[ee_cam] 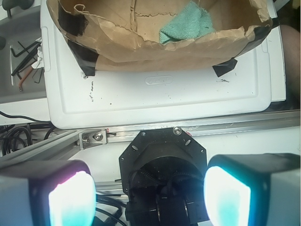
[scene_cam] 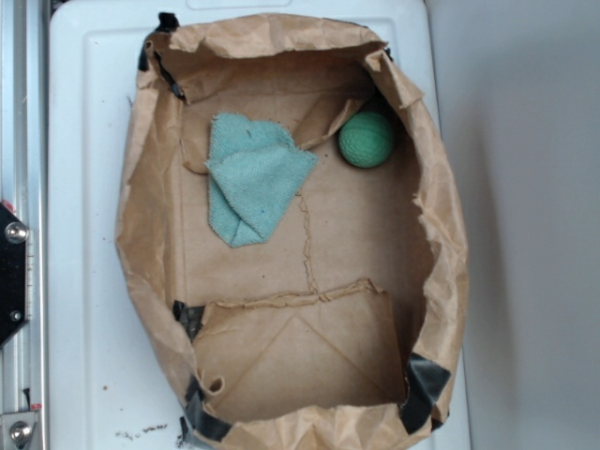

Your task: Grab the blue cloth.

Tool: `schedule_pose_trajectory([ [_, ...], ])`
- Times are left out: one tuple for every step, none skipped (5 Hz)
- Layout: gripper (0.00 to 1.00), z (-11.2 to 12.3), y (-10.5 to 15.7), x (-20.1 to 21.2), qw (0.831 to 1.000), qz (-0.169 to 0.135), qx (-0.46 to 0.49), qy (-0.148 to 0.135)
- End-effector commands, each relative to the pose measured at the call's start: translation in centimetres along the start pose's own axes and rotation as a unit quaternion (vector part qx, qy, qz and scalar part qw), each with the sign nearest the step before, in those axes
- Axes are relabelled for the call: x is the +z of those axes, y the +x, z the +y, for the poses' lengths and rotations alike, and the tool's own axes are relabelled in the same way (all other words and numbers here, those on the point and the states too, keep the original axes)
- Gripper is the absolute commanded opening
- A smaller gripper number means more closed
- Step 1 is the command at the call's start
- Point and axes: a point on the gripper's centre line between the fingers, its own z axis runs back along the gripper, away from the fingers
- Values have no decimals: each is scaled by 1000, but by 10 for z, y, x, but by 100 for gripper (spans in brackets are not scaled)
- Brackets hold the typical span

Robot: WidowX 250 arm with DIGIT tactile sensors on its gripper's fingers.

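Blue cloth [scene_cam: 248, 178] crumpled inside paper bag [scene_cam: 150, 234], fingers [ee_cam: 73, 200] spread wide, holding nothing, no readable writing

Overhead exterior; wrist low outside, shared bag [scene_cam: 150, 234].

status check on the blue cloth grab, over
Gripper open, empty, outside the paper bag. Blue cloth crumpled on the bag floor, untouched. Green ball beside it, apart; nothing on the cloth.

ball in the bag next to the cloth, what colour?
Dark green, knitted-looking ball; shows best in the exterior view, right of the blue cloth.
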Motion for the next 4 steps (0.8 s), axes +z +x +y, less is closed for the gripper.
schedule_pose_trajectory([
  [100, 0, 0, 0, 1000, 0, 0, 0],
  [100, -4, 21, -4, 999, -24, 14, -22],
  [100, 0, 51, -14, 998, -34, 54, -27],
  [100, 7, 90, -31, 995, -52, 79, -26],
])
